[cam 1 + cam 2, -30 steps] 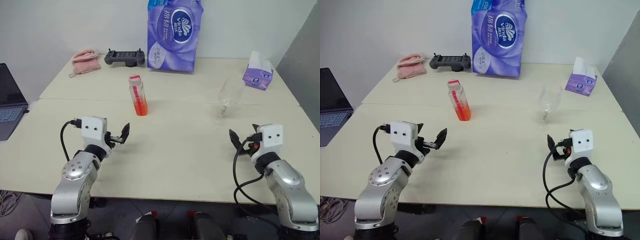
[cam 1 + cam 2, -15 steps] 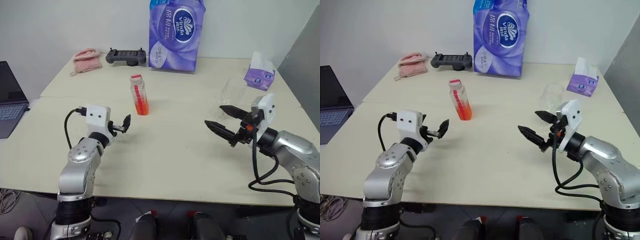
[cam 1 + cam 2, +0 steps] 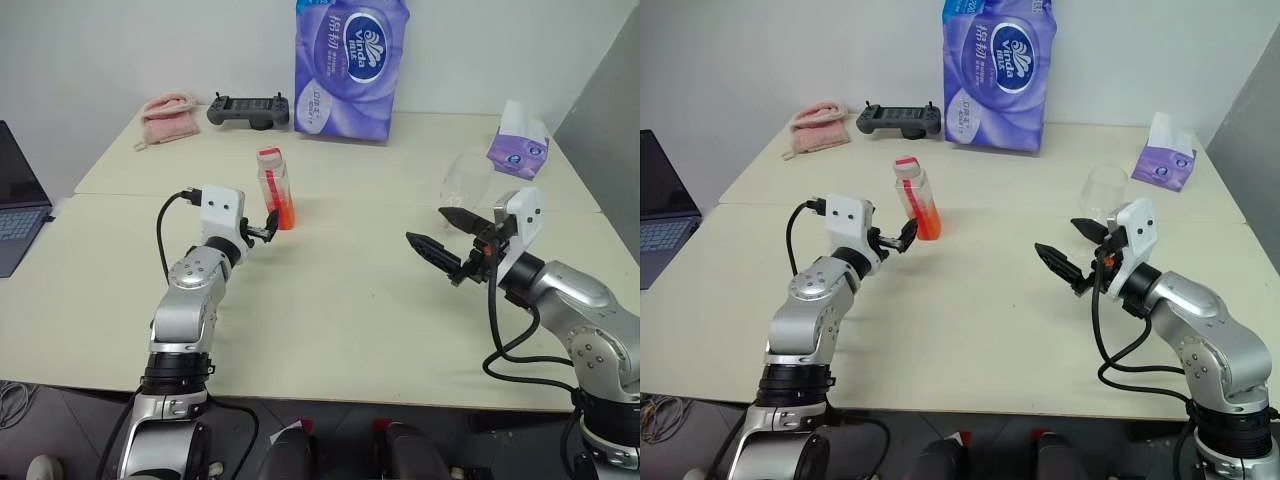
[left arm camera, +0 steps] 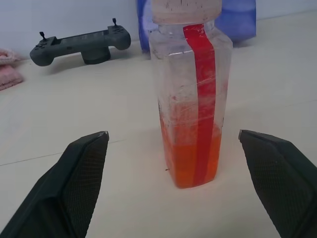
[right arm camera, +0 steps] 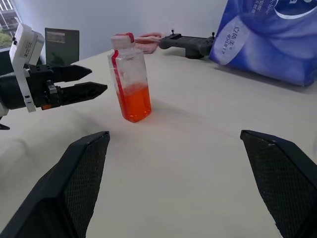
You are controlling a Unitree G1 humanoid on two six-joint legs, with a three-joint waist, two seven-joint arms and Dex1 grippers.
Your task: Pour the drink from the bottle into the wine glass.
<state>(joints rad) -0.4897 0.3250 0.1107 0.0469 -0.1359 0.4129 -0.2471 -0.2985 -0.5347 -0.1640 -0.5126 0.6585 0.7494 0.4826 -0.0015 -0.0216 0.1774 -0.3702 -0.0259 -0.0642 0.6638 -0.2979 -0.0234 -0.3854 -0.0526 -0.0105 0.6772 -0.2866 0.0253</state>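
Head view: we see the bottle [image 3: 274,188] upright mid-table [image 3: 330,300], the left end effector [image 3: 270,226] just short of it, the wine glass [image 3: 463,180] behind the right end effector [image 3: 440,232]. Left wrist: fingers [image 4: 81,168] spread wide, empty, the bottle between them. Right wrist: fingers [image 5: 84,163] wide apart, holding nothing.

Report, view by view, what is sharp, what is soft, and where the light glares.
Left wrist view: the bottle is sharp, the game controller behind it softer. Right wrist view: the purple tissue pack is blurred. Left eye view: even light, faint shadows, and the wine glass nearly melts into the table.
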